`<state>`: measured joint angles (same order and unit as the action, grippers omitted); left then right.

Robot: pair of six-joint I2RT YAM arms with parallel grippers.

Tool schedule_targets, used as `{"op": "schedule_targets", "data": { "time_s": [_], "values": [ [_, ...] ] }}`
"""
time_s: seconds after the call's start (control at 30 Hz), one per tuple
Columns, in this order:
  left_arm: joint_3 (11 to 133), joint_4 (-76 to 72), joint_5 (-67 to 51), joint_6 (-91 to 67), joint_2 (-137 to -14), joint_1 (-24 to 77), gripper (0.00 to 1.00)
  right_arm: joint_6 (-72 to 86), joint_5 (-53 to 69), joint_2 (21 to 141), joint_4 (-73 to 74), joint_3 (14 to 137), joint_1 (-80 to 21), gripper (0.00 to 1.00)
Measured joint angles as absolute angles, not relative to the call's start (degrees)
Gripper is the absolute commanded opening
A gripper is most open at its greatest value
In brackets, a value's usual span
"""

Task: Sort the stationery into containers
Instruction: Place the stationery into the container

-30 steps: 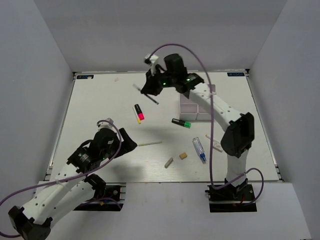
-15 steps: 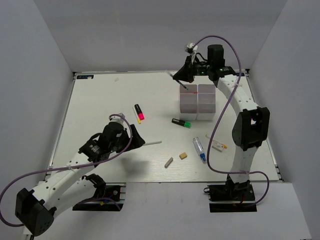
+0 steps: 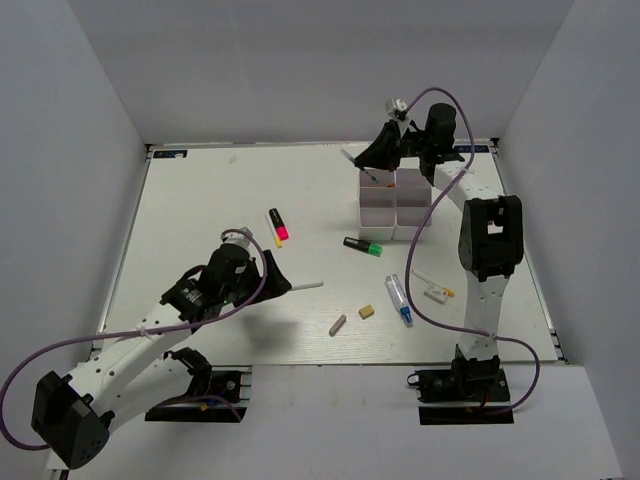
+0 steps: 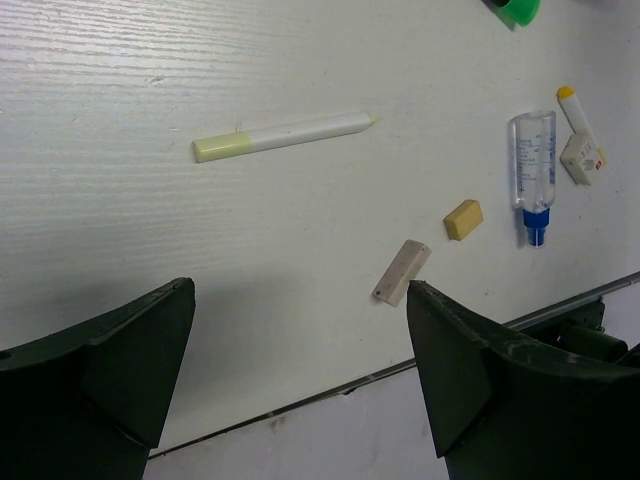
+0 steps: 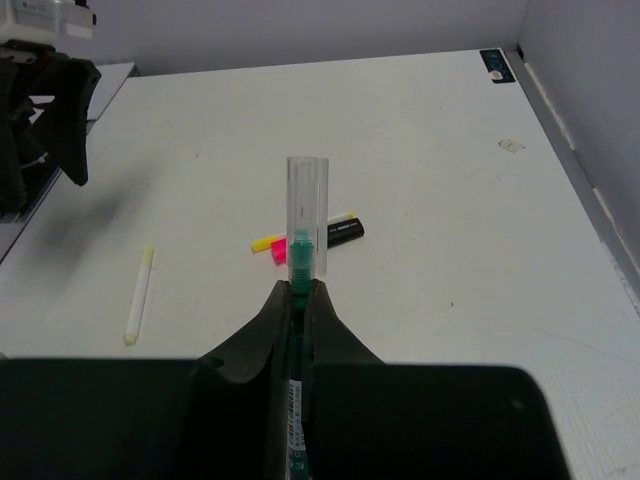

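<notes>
right gripper [image 5: 300,300]: clamped narrow on a thin pen [image 5: 305,215], fingers pinching the barrel, clear cap sticking out ahead
thin pen location: in the air at the far end of the table [image 3: 200,200], over the far-left part of the white box [image 3: 378,213]; not released; exact compartment can't be told from the top view
left gripper [image 4: 300,370]: spread wide, nothing between the fingers, hovering low over the table near the pale stick [image 4: 285,135]
box contents: not readable, inside too small and partly covered by the right arm
done so far (judgement): at most one item close to sorted, the pen in hand; no placed item can be confirmed
loose, mid table: pink-ended marker [image 3: 279,225] with a yellow pen [image 3: 275,238] touching or just beside it; green-ended marker [image 3: 362,246] near the box's near-left corner
loose, near side: pale stick, grey eraser [image 4: 401,271], tan eraser [image 4: 463,219], blue-tipped clear tube [image 4: 533,170]
loose, right of tube: white eraser [image 4: 581,158] with a small yellow-tipped stick [image 4: 574,108] touching it
count left: nine items on the table, all outside the box
progress (judgement): early, most of the sort is ahead
next for right (judgement): lower and drop the pen into a compartment
next for left (judgement): pale stick is the closest pick, lies flat and thin, needs the jaws set across it
risk (judgement): the pen is held near its middle and could tip on the box wall when let go
</notes>
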<state>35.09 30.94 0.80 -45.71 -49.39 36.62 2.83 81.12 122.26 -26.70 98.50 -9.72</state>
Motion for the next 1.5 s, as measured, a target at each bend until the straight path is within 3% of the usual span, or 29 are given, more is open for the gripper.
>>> {"op": "schedule_targets", "data": {
  "time_s": [0.73, 0.87, 1.13, 1.5],
  "values": [
    [35.24, 31.03, 0.34, -46.57, -53.76, 36.62, 0.96, -0.12, 79.20, 131.81, -29.91, 105.14, -6.28, 0.00],
    [35.53, 30.94, -0.08, -46.57, -55.16, 36.62, 0.96, -0.47, 78.96, 132.92, -29.41, 105.14, -6.11, 0.15],
    [36.27, 30.04, -0.97, -46.35, -58.04, 37.26, 0.96, -0.69, 79.00, 132.75, -29.43, 104.49, -5.87, 0.32],
    [36.80, 28.27, -2.44, -44.71, -59.70, 37.26, 0.96, -1.89, 77.95, 128.38, -28.80, 95.70, -4.75, 0.33]
  ]
}}
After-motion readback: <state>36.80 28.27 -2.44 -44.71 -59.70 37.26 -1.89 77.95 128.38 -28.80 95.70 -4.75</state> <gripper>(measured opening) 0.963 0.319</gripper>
